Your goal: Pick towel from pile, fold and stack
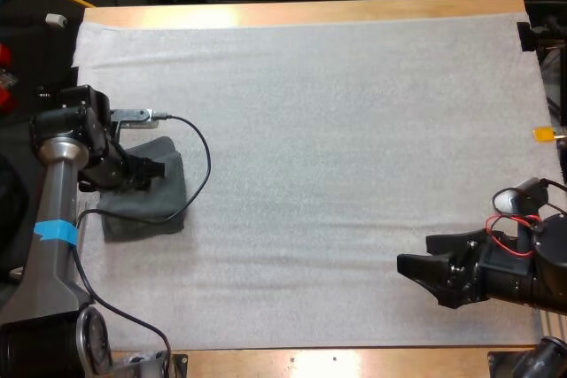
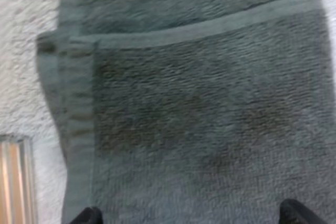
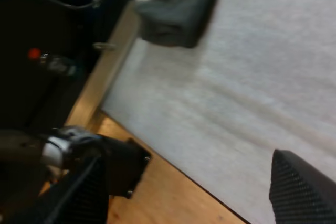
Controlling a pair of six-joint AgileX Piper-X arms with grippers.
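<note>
Currently: one dark grey-green folded towel [image 1: 151, 210] lies at the left edge of the white mat [image 1: 337, 130], close to the desk [image 1: 310, 11] border on my left side. Left wrist view has it right underneath: hemmed edge squared off, a second layer showing beyond the hem, corners roughly matched. Looks folded at least once; I cannot tell whether it is one towel or two stacked.

Left gripper [image 1: 151, 168] hangs directly over the towel. Fingers [image 2: 89, 216] stand wide apart, tips over the cloth; I cannot tell whether they touch it. Nothing is pinched between them.

Right gripper [image 1: 416, 254] sits well apart, high over bare mat near the front right of the desk. Fingers [image 3: 302, 187] spread, holding nothing. From its camera the towel [image 3: 178, 3] is far off by the desk edge.

Progress, my judgement: the fold reads as done and the towel is set down at what seems the stack spot. Remaining: lift the left arm clear without dragging the top layer, then check for any further towel to fetch. Risk: a fingertip catching the hem and opening the fold.
</note>
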